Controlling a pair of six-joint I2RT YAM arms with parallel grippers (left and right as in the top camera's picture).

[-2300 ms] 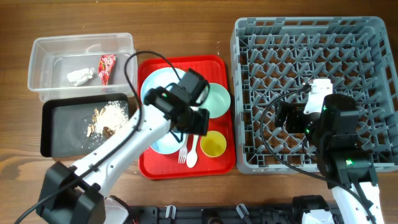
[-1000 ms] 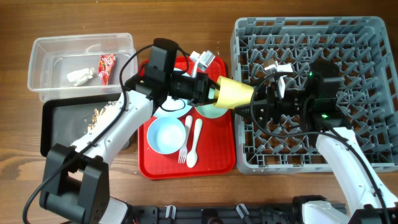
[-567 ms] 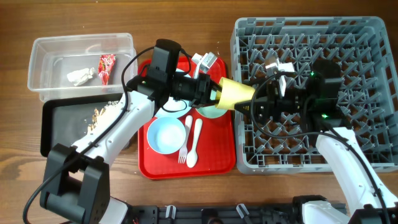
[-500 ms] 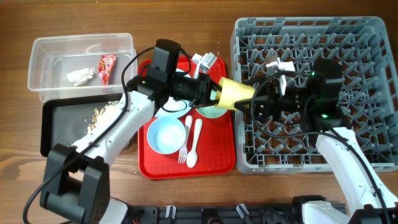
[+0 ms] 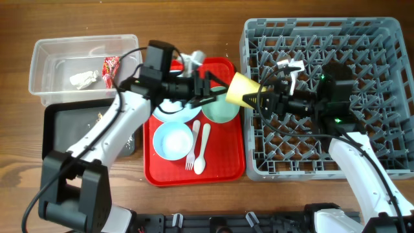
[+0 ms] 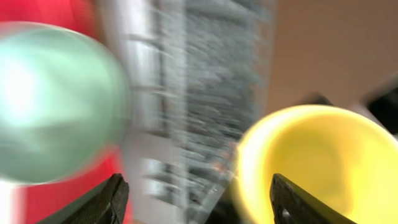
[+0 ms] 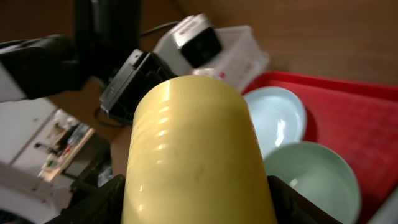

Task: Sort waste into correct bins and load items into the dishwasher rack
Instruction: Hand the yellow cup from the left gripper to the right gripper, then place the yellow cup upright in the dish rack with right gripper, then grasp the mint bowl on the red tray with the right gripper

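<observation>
Scene: above the worktop [image 5: 194, 26], I hold the small yellow cup [image 5: 242, 90] in mid-air at the left wall of the dishwasher rack [image 5: 362, 29].
Right gripper: my right gripper [image 5: 260, 98] is clamped on the cup, one finger on each flank near the base end.
Left gripper: my left gripper [image 5: 213, 88] stands with its fingers apart, just off the cup's mouth on the side away from the rack. Its own view is smeared, so I cannot tell whether a finger touches the rim, though it appears clear.
Where the cup is: it straddles the rack's left wall. The base end is over the rack's outermost pegs, and the mouth end is out over the red serving tray [image 5: 226, 169] just left of the rack.
Axis and heading: the cup lies nearly on its side. Its long axis crosses the rack's left wall, with the mouth pointing away from the rack and the base pointing in toward it.
Step in hand: loading the cup into the rack, as I judge it.
Doing it well: I should draw the cup well inside the left wall and roll the wrist until the mouth faces down. Then I lower it into a free spot among the pegs and only then ease the fingers apart. My left arm should keep off.
Left of the rack, not yet loaded: pale green bowl [image 5: 220, 110], light blue bowl [image 5: 173, 140], white fork [image 5: 191, 155] and spoon [image 5: 202, 152], all on the tray.
</observation>
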